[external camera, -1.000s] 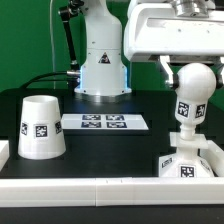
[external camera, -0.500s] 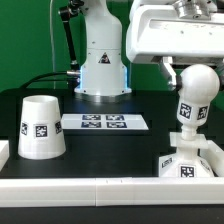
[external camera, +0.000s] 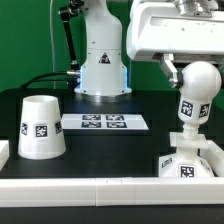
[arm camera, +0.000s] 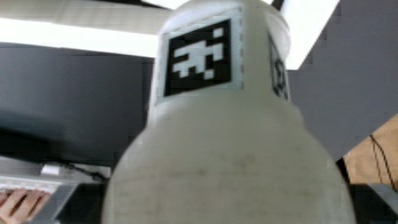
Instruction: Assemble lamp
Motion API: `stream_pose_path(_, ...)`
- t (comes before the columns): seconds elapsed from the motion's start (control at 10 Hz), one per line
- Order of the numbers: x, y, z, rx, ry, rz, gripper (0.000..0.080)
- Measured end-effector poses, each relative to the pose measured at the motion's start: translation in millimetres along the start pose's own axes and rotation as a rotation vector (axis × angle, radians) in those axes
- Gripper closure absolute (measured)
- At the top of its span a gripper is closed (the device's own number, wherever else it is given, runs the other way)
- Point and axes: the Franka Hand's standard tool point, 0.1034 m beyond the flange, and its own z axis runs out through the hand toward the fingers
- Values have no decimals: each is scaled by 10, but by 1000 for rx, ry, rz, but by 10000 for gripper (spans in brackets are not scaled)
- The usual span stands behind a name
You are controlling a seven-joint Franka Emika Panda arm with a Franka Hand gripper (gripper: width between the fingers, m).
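The bulb post stands on the flared square base at the exterior view's right, leaning slightly to the right. My gripper hangs from above around its round top. One dark finger shows against the bulb's left side and the other is hidden. In the wrist view the bulb post fills the frame, with the fingers showing at both lower corners. The cone shade stands wide end down at the exterior view's left, apart from the rest.
The marker board lies flat mid-table. The glossy white robot pedestal stands behind it, with a black cable to its left. A white rail runs along the table's front edge.
The bulb post's round top has shifted slightly toward the exterior view's right and now leans a little more. The gripper moved with it. The shade and base have not moved.
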Motion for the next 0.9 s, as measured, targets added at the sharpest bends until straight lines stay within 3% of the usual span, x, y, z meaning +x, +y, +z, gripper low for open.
stream_pose_path(0.9,-241,-144,23,13,-39,-23,220)
